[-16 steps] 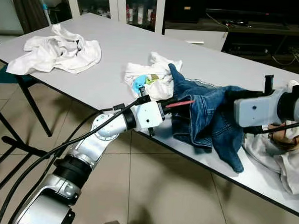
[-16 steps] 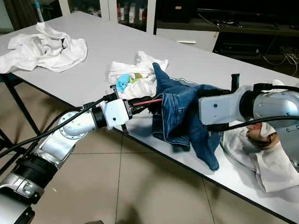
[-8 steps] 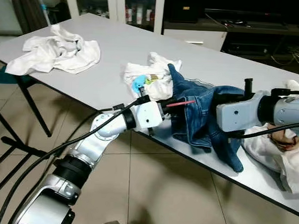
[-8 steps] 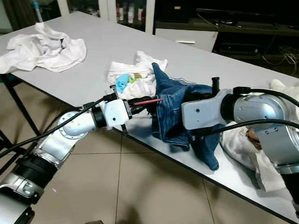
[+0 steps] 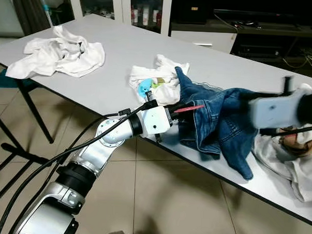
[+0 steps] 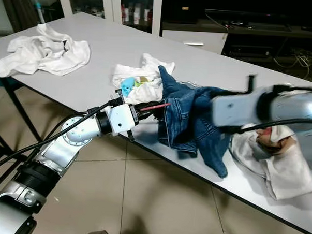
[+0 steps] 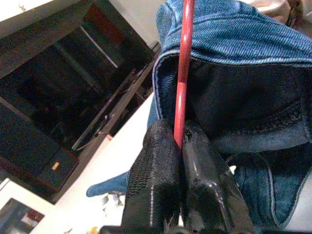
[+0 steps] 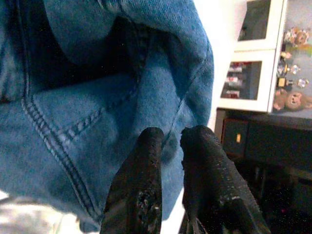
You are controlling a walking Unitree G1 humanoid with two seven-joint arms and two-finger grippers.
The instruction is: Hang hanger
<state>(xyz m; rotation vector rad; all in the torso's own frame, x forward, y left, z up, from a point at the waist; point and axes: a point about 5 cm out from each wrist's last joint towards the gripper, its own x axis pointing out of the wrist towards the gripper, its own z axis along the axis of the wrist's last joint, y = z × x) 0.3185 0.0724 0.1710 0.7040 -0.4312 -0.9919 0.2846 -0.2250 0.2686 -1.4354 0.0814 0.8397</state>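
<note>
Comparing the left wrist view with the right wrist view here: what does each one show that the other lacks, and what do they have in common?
Left wrist view alone: the left gripper shut on the red hanger, whose rod runs up in front of the jacket's folded hem, with a dark low cabinet behind. Right wrist view alone: the right gripper, its fingers a narrow gap apart and holding nothing, close against a stitched seam, with a white glass-door cabinet beyond. Both: the blue denim jacket seen close up, with black fingers in front.

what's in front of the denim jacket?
A red hanger runs from the left gripper, shut on it, over the outside of the denim jacket. Its far end is in plain view.
</note>
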